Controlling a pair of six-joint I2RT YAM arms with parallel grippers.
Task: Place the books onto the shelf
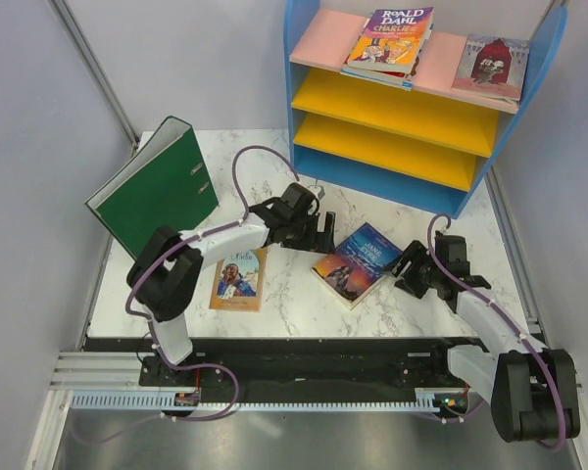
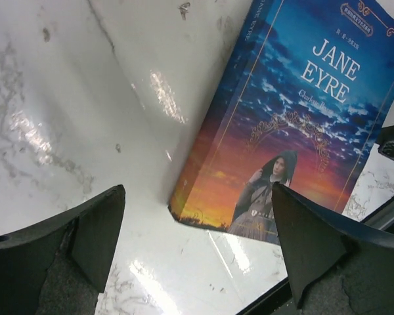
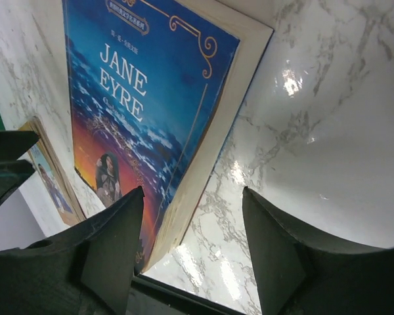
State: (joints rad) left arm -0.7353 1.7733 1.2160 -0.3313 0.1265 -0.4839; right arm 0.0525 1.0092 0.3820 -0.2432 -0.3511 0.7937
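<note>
Books (image 1: 372,257), logged from my console:

- Jane Eyre book (image 2: 295,125): blue-and-orange cover. It lies flat and face up on the marble table (image 1: 274,162), just right of centre in the overhead frame, between the two grippers. I see neither gripper touching it.
- Tan-orange book (image 1: 239,279): flat on the table, lower left of centre, close beside the left arm.
- Roald Dahl book (image 1: 387,41): purple cover, on the pink top board of the shelf (image 1: 292,108), upper right of the overhead frame. It rests on at least one other book.
- Pale purple book (image 1: 490,67): same pink board, further right, apart from that stack.
- Green ring binder (image 1: 157,186): stands upright on the table, upper left.
- Left gripper (image 1: 321,227): just left of the Jane Eyre book. In its wrist view its fingers (image 2: 92,230) are spread wide with nothing between them. Bare marble fills the gap, and the book's lower corner lies just ahead. The tips do not touch the table.
- Right gripper (image 1: 410,269): just right of the same book. In its wrist view its fingers (image 3: 111,243) stand parted and hold nothing. The book's page edge runs ahead of the left-hand finger, with marble showing in the gap.
</note>
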